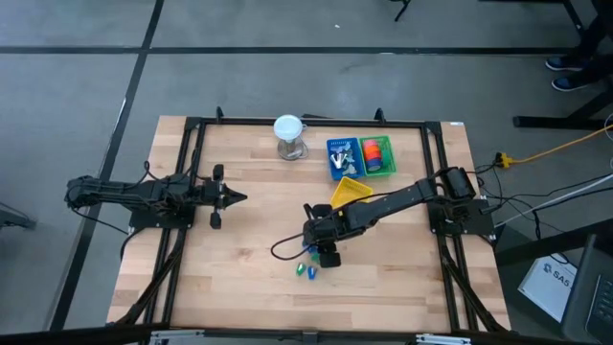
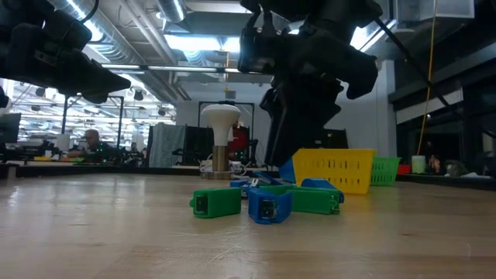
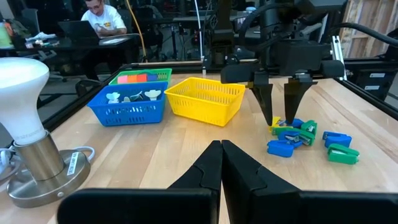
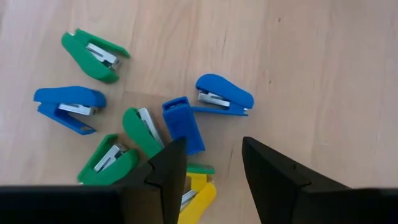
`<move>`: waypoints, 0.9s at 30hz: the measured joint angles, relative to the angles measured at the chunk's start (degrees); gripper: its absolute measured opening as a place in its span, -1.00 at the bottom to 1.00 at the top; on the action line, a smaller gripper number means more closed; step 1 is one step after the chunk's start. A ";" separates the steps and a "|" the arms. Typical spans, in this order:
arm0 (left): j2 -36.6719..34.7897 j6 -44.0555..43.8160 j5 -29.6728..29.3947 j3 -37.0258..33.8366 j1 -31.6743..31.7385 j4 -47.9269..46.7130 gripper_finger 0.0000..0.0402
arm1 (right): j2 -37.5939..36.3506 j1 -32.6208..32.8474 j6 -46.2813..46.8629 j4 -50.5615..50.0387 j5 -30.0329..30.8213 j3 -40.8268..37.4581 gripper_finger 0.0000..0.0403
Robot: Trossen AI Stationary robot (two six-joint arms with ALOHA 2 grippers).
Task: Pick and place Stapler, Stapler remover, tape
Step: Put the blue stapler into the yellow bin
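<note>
Several small staplers [image 4: 183, 123] in blue, green and yellow lie in a loose pile on the wooden table [image 1: 249, 249], near its front middle. My right gripper [image 4: 214, 171] points steeply down over the pile's edge, open, with bare wood and the ends of two staplers showing between its fingers. A yellow stapler [image 4: 198, 194] lies partly hidden under one finger. The left wrist view shows the fingertips [image 3: 269, 118] just above the staplers [image 3: 292, 132]. Grey stapler removers [image 3: 127, 96] lie in a blue basket [image 1: 340, 158]. The tape pieces [image 1: 375, 153] lie in a green basket. My left gripper [image 1: 239, 196] waits shut at the left.
An empty yellow basket [image 1: 351, 189] stands between the staplers and the blue and green baskets at the back. A white lamp-like stand [image 1: 288, 136] is at the back middle. A black frame [image 1: 196, 125] runs around the table. People sit in the room behind.
</note>
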 joint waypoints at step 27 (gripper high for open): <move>0.28 0.00 0.02 0.00 0.00 -0.01 -0.99 | 3.50 0.02 -1.61 3.45 -0.09 0.09 -0.20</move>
